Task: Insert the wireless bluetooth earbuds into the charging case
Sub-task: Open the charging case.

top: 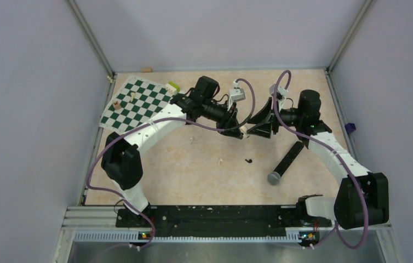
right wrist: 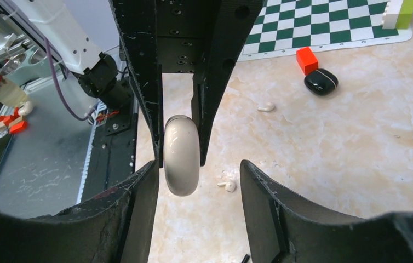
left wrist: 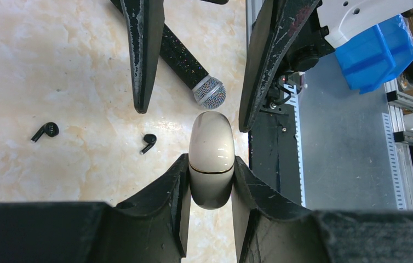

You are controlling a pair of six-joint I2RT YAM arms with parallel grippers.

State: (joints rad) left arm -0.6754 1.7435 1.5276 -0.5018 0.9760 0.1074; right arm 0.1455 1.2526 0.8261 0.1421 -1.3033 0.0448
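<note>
Cream-white and glossy, a rounded case (left wrist: 211, 137) is held clamped between the fingers of the left gripper (left wrist: 210, 161), above the marbled counter (left wrist: 56, 66). The right gripper (right wrist: 199, 164) is seen with its jaws apart, the free end of the rounded case lying between its fingertips; whether it is touched there cannot be told. The black charging case (right wrist: 321, 82) is found on the counter toward the far left, its lid down, just beside an orange-red block (right wrist: 307, 59) and near the edge of the chessboard mat (right wrist: 330, 22). One black earbud (left wrist: 149, 143) is seen lying near the middle of the counter, left of the grey head of the microphone (left wrist: 185, 59); a second black earbud (left wrist: 45, 131) lies farther back, well apart from the first. Both are outside the charging case. Two white earbuds (right wrist: 266, 107) (right wrist: 227, 186) are scattered on the counter as well.
</note>
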